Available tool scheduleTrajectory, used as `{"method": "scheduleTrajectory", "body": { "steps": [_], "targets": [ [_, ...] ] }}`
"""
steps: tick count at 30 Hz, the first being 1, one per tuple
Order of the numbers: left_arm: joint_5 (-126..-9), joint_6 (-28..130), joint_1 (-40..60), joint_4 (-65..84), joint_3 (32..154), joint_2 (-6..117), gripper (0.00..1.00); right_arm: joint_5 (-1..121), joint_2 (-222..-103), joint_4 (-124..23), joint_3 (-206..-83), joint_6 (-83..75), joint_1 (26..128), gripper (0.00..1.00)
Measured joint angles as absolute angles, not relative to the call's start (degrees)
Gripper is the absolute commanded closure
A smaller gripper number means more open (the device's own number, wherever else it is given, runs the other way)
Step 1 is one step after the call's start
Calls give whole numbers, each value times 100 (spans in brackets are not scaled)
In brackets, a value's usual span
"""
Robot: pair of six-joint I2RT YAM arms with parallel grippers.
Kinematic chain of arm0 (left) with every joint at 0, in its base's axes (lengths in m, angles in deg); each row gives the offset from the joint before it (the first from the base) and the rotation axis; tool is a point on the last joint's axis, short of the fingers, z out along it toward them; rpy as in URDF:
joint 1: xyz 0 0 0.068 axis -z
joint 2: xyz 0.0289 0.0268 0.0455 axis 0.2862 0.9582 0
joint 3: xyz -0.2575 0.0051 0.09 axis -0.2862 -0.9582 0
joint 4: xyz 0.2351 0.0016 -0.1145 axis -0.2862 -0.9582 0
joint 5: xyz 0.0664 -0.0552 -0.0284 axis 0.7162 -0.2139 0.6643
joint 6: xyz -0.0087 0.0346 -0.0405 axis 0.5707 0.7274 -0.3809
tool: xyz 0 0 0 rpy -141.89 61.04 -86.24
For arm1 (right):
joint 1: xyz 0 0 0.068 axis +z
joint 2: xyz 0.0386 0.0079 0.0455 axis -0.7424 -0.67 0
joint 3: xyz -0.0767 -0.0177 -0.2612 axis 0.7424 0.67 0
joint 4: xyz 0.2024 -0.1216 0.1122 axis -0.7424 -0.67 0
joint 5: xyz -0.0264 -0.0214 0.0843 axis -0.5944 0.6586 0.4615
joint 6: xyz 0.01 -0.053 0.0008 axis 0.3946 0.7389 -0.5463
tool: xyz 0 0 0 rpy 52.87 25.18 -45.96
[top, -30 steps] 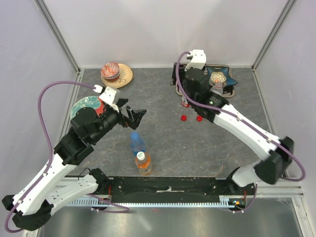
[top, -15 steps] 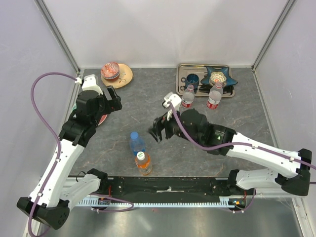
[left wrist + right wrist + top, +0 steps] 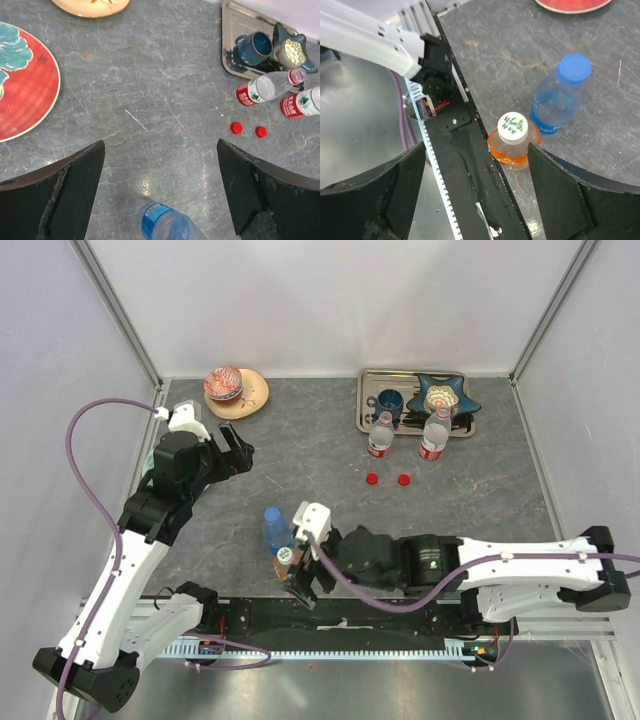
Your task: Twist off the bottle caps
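About half of the task looks done. Two red caps lie loose on the table, just in front of the two clear bottles, which stand beside the tray with bare necks. Two caps remain. The blue bottle keeps its blue cap, and the orange bottle, just beside it at the near edge of the table, has its white cap on. The right gripper hangs over the orange bottle with its jaws spread, holding nothing. The left gripper is spread wide and empty, apart from both bottles.
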State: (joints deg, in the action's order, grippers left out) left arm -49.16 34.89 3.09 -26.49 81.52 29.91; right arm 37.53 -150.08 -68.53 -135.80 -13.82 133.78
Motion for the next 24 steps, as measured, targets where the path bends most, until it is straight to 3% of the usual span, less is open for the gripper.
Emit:
{"method": "scheduleTrajectory", "body": {
  "steps": [15,24],
  "targets": [
    [-5098,3421,309,-2653,7848,2687,1,1937,-15968,-6680,-13578,-1533,13686,14],
    [-5122,3417,309,-2642,7700,2650,1,1867,-16298,-6613,-13578,-1601,13686,20]
  ]
}}
